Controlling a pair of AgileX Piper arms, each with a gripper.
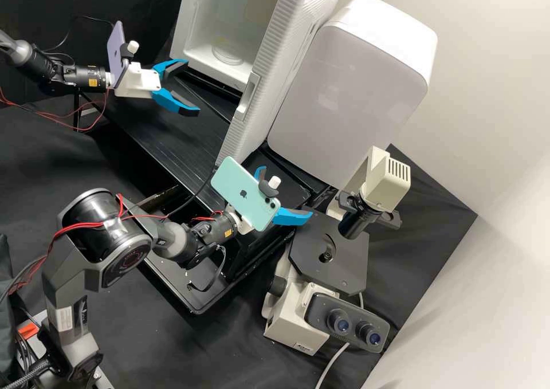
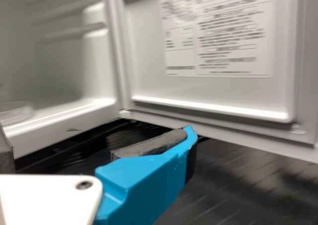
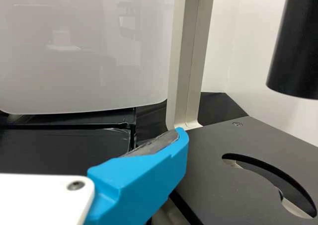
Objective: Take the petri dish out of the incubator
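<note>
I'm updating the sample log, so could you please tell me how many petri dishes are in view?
1. The petri dish lies on the floor of the open incubator. Others may be hidden higher inside or behind the door.

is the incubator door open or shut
Open: the door stands swung wide, and the dish shows inside the incubator.

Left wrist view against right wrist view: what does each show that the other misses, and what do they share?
Only the left wrist view: the open incubator with shelf rails, the petri dish on its floor, and the door seen from inside, with a printed label. Only the right wrist view: the microscope stage with its curved slot, a black tube above it, and a glossy white cabinet front. Both: the black bench.
</note>
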